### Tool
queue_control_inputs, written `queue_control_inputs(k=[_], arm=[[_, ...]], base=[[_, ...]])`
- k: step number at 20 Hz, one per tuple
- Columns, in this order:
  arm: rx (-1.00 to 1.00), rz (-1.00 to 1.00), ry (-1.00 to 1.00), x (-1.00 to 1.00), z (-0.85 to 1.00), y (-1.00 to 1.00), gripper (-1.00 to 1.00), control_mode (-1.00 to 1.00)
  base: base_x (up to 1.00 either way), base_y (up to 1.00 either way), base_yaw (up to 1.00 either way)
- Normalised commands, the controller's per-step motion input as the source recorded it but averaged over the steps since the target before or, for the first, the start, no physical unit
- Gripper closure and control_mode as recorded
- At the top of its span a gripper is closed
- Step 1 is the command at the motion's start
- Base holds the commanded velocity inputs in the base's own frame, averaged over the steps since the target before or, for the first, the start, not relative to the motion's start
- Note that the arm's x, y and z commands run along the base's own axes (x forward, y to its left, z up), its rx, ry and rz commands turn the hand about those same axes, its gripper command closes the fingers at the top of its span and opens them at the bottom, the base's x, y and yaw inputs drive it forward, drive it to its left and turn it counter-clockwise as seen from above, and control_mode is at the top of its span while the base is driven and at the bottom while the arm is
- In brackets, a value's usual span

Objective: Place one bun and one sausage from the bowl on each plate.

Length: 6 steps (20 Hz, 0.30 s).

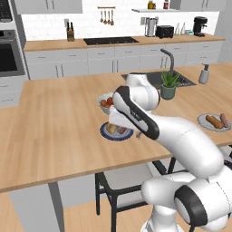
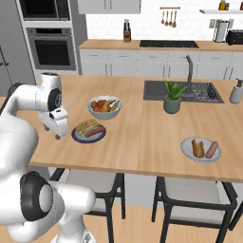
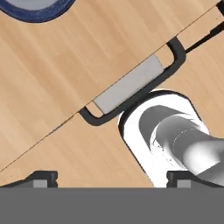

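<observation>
A darker blue-grey plate (image 2: 78, 136) (image 1: 108, 133) lies near the counter's front edge, with a bun (image 2: 87, 126) and a sausage (image 2: 94, 131) on it. To the right, a pale grey plate (image 2: 201, 158) (image 1: 202, 120) carries another bun (image 2: 198, 148) and sausage (image 2: 211, 149). My gripper (image 2: 58, 136) hangs just left of the blue-grey plate, pointing down over the counter's edge. It is open with nothing between its fingers (image 3: 113, 178). The blue-grey plate's rim (image 3: 39, 12) shows at the top left of the hand view. The bowl is behind that plate.
A pale fruit bowl (image 2: 104, 114) stands just behind the blue-grey plate. A potted plant (image 2: 172, 97), the sink (image 2: 156, 90) with its tap and a soap dispenser (image 2: 236, 91) lie further back. Chairs (image 2: 192, 194) stand under the counter's front edge, and one chair (image 3: 127, 87) sits below my gripper.
</observation>
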Motion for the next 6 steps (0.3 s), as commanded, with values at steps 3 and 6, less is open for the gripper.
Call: queue_control_inputs(k=[3,6], arm=[[0.00,0.00,0.44,-1.00,0.01,0.31,-1.00,-1.00],[0.00,0.02,0.26,-1.00,-0.05,0.25,-1.00,-1.00]], base=[[0.00,0.00,0.00],[0.00,0.00,0.00]])
